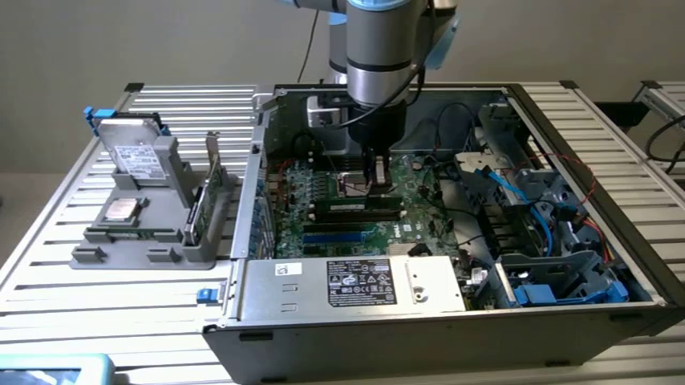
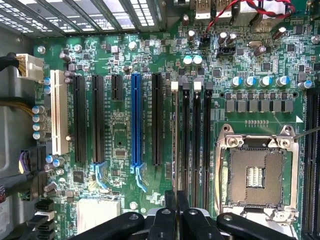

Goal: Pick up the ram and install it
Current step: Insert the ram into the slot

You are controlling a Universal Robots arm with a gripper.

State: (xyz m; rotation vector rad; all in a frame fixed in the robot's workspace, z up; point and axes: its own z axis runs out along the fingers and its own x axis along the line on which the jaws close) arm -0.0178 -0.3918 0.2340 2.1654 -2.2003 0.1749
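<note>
Black gripper fingers (image 2: 170, 220), matte and rounded, sit pinched to a thin gap; gripper (image 2: 176, 217) closed on the ram (image 2: 175, 150). In the wrist view the ram is seen edge-on, a thin dark-green strip running from the finger gap to a white latch (image 2: 174, 86). It stands on edge in the memory slot farthest from the processor socket. In the exterior view the ram (image 1: 358, 203) is a long, narrow green stick lying low along its slot, with the gripper (image 1: 376, 183) coming straight down onto its top edge.

Just beside it are more memory slots (image 2: 195, 145): black, long, ribbed plastic. Next comes the processor socket (image 2: 257, 172), a square with a shiny metal frame and a dark pin grid inside. On the ram's other side are black expansion slots, one glossy blue slot (image 2: 135, 120) and one white slot (image 2: 59, 112).

The motherboard (image 2: 117, 125) is green and densely packed with small parts and silver-topped round capacitors. The case (image 1: 428, 341) is grey sheet metal, open on top. A silver power supply (image 1: 354, 282) with a label sits at its near edge, with blue cables (image 1: 503, 180) to the exterior view's right.

The arm (image 1: 374, 48) is a smooth grey cylinder. On the exterior view's left, a grey plastic holder (image 1: 139, 241) carries a square silver chip (image 1: 120, 210) and an upright green card (image 1: 204, 200). All of this rests on a slatted metal table (image 1: 64, 265).
</note>
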